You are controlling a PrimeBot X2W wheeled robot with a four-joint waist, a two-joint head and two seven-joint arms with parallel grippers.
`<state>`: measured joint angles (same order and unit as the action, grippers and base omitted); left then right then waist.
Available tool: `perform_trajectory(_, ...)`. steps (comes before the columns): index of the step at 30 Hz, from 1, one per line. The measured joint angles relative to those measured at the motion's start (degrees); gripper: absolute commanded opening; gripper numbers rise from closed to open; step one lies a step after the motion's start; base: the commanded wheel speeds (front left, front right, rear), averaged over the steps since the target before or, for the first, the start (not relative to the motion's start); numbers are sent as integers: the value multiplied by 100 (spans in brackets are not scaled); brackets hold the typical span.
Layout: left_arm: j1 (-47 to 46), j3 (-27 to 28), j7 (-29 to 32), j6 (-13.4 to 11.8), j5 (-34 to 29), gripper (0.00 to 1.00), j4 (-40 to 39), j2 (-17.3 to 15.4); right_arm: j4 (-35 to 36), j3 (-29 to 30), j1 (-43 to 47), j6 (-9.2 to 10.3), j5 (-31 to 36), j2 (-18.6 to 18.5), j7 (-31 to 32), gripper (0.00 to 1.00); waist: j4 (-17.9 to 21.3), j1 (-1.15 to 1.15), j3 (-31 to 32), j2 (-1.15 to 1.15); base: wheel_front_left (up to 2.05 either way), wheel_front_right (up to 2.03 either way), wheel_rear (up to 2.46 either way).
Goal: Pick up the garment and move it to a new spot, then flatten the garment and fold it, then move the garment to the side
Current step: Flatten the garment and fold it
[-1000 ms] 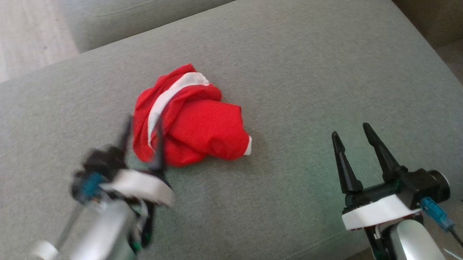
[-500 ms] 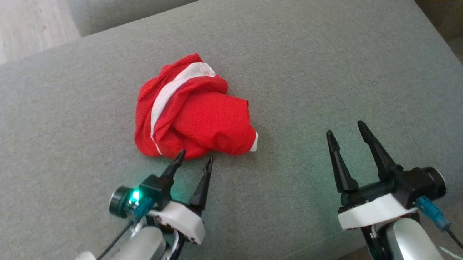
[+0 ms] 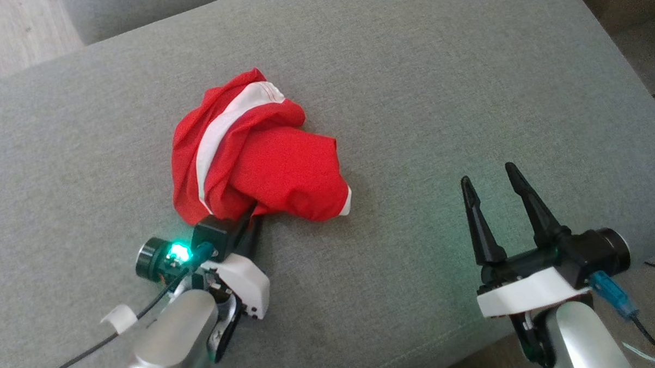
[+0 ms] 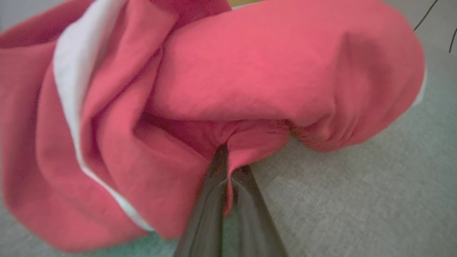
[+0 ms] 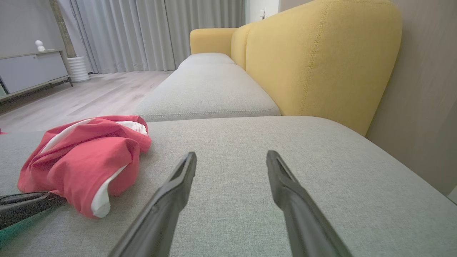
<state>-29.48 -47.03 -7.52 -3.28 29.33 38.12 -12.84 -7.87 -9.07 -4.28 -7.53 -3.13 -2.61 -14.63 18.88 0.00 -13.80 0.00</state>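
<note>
A crumpled red garment [image 3: 261, 164] lies in a heap on the grey seat cushion [image 3: 411, 94], a little left of the middle as the robot faces it. A white band [image 3: 222, 128] runs across its top folds, and a bit of white hem shows at its right end.

The left gripper [image 3: 251, 219] is down at the near edge of the heap. From the left wrist view its jaws are pressed together with a fold of red cloth pinched between them [image 4: 228, 160], and the rest of the garment bulges up and over the tips. The heap sits on the cushion, not raised off it as far as I can see. A green light [image 3: 177, 252] glows on the camera housing beside that wrist.

The right gripper [image 3: 486, 173] is well apart from the garment, off to the right above bare cushion. Its jaws stand wide apart and hold nothing, with grey fabric plain between them [image 5: 231, 154].

Past the cushion a second grey seat [image 5: 207, 89] runs on beside a yellow backrest [image 5: 314, 60]. Pale curtains [image 5: 142, 32] hang at the far end of a wooden floor [image 5: 89, 96].
</note>
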Motion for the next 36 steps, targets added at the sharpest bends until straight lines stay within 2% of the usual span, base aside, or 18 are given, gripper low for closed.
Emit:
perform_trajectory(5,42,73,271,236,458,0,-129,102,-4,41,9,0,0,0,0,100,-100,0,101,0,0,0,0)
perform_trajectory(9,385,71,679,388,773,0,-934,-36,-11,81,29,0,1,0,0,100,-228,0,214,0,0,0,0)
perform_trajectory(13,983,75,1222,421,1038,0,-2246,-658,-12,116,98,0,7,0,-1,100,-403,-1,333,0,0,0,0)
perform_trajectory(18,1716,248,1893,314,1566,0,-3888,-1525,-27,129,238,0,10,0,0,100,-631,-1,439,0,0,0,0)
perform_trajectory(21,2048,465,2172,118,1880,0,-4425,-1960,-32,120,238,0,10,0,0,100,-734,-1,497,0,0,0,0)
perform_trajectory(24,2310,800,2284,-137,2103,0,-4548,-2406,-36,109,239,0,10,0,0,100,-794,-1,546,0,0,0,0)
perform_trajectory(26,2430,980,2259,-402,2058,0,-4499,-2593,-43,94,239,0,10,0,0,100,-815,-1,565,0,0,0,0)
perform_trajectory(32,2526,1184,2083,-764,1969,0,-4139,-2662,-111,44,240,0,11,0,0,100,-827,-1,604,0,0,0,0)
perform_trajectory(34,2526,1205,1911,-1039,1727,4,-3895,-2650,-127,24,240,0,10,0,0,100,-817,0,614,0,0,0,0)
perform_trajectory(35,2526,1238,1809,-1183,1647,9,-3754,-2631,-137,23,240,0,10,0,0,100,-811,-1,624,0,0,0,0)
perform_trajectory(36,2525,1244,1703,-1300,1541,24,-3632,-2626,-141,24,240,0,10,0,0,100,-805,-1,629,0,0,0,0)
